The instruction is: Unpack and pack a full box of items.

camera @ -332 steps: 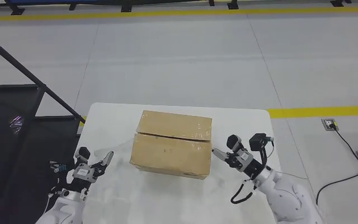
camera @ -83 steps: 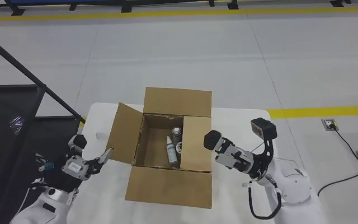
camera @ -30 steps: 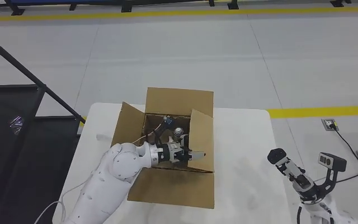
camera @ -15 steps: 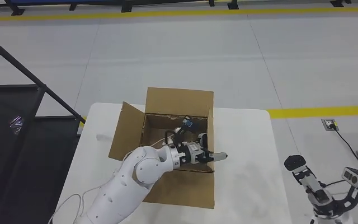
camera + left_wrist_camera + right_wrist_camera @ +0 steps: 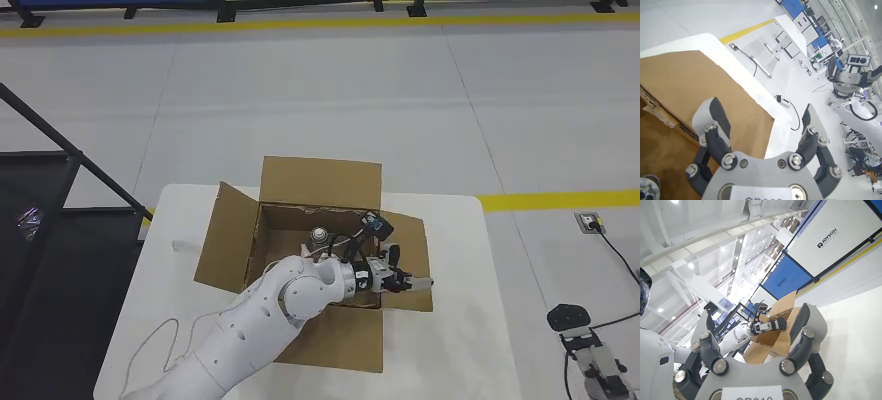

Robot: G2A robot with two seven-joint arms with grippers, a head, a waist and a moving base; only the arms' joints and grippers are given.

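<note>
Since half a second ago, the left gripper (image 5: 762,106) has travelled outward from over the box interior to the box's 3 o'clock edge. The right flap (image 5: 408,250), which stood near upright then, now lies splayed out over the table (image 5: 450,340). The right arm has drawn back further toward 5 o'clock, off the table corner. Eleven seconds ago the box (image 5: 350,345) was closed.

Findings at this moment:

1. The box sits at the middle of the table with four flaps open, at 12, 3, 6 and 9 o'clock.
2. The left arm reaches across the box opening from 7 o'clock. Its fingers are spread wide and hold nothing, and they hover just above the outer edge of the right flap. Contact with the cardboard cannot be confirmed.
3. The right gripper (image 5: 755,311) is also spread and empty. It is held well apart from the box and tilted upward.
4. One bottle top (image 5: 319,237) shows inside the box toward its 12 o'clock wall. The arm hides the other contents.

Assessment: opening the box appears essentially complete, with the last flap folded back. No item stands on the table, so unpacking is judged not yet begun. The unloading, the reloading and the closing of the flaps are all outstanding. The task is in its early part.
</note>
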